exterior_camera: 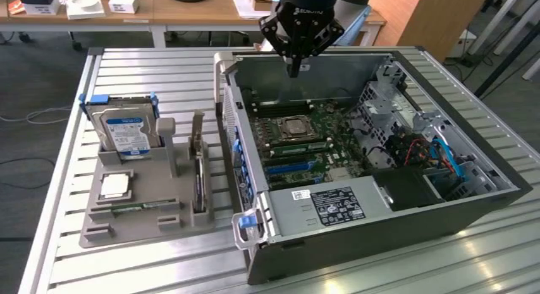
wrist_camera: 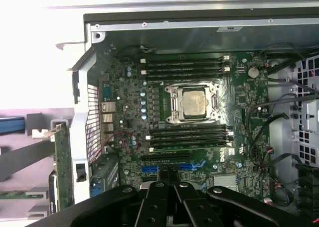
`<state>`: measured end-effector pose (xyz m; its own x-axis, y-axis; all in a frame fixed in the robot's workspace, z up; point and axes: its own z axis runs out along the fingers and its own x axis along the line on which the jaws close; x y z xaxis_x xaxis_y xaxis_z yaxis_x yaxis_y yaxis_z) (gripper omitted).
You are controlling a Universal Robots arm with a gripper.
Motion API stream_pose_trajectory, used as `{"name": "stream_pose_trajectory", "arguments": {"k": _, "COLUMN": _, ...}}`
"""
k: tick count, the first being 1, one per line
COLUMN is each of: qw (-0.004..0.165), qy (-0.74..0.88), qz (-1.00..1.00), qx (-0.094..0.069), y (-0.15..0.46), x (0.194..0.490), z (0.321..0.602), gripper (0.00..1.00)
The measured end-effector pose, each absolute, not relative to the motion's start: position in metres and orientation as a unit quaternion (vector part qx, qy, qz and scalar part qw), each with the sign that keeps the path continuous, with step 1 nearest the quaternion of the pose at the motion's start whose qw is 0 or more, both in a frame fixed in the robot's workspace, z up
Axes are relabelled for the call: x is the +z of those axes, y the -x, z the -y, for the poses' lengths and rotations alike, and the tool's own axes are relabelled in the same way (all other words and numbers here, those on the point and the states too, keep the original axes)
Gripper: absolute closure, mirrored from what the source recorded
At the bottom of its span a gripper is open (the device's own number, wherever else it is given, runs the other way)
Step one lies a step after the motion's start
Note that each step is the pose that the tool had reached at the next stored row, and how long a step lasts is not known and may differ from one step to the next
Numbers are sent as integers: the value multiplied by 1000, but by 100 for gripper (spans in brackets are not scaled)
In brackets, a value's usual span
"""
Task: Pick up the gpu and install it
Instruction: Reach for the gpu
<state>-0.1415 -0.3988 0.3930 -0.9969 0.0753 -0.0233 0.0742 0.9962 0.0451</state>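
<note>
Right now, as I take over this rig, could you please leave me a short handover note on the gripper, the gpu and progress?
Gripper: shut and empty, hanging over the open computer case, above the motherboard.
Gpu: standing on edge in the grey holder, at the exterior view's left of the case, apart from the gripper.
Done: nothing that shows.
Left: gpu not yet picked up, not yet installed.

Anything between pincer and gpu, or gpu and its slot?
Pincer hangs shut over the open case; gpu stands in the grey holder outside it. The case's wall rises between them. Blue slots look open from above.
</note>
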Motion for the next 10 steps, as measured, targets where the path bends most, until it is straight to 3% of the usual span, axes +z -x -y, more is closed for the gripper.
{"name": "stream_pose_trajectory", "arguments": {"k": 10, "qw": 12, "qy": -37, "qz": -999, "qx": 22, "y": 164, "x": 392, "z": 399, "gripper": 89}}
